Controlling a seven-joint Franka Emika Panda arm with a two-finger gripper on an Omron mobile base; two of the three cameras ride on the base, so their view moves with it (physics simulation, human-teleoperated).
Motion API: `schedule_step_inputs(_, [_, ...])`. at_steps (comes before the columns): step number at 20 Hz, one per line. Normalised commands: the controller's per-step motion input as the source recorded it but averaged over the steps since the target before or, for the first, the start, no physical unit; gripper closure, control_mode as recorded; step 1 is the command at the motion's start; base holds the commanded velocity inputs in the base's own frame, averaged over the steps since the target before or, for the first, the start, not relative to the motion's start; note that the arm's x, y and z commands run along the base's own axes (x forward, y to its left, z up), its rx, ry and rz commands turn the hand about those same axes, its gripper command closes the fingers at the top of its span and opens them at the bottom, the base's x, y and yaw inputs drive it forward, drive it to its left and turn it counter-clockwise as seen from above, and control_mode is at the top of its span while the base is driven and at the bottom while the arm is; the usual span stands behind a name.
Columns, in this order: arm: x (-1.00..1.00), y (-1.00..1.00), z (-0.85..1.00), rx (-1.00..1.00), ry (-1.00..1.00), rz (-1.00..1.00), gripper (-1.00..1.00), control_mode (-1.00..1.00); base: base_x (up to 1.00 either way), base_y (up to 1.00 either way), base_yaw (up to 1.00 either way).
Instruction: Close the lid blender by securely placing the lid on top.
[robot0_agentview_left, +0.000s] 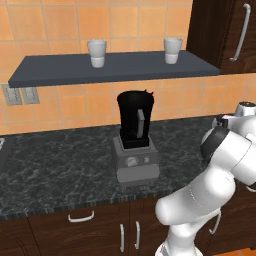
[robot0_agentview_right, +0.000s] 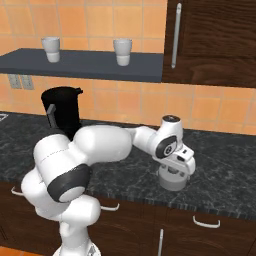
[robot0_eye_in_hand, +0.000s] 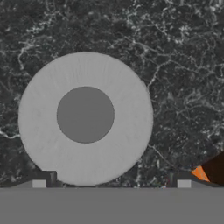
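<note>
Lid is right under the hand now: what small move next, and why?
Probably lower straight down, shifting slightly so the lid centers between the fingertips. The gripper hangs open just above it on the counter, and in the hand view the lid sits off-center. The blender stands uncovered.

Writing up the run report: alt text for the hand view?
Top-down on a round grey lid with a darker centre disc, lying flat on black marbled counter. The open claw has its dark tips at the bottom edge, straddling the lid's near rim.
</note>
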Motion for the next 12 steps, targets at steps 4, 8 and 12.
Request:
schedule_step_inputs(4, [0.15, 0.00, -0.02, 0.00, 0.00, 0.00, -1.00, -1.00, 0.00, 0.00, 0.00])
schedule_step_inputs(8, [0.00, -0.01, -0.21, 0.02, 0.01, 0.00, -1.00, -1.00, 0.00, 0.00, 0.00])
schedule_step_inputs(12, [0.05, 0.04, -0.13, 0.04, 0.00, 0.00, -1.00, -1.00, 0.00, 0.00, 0.00])
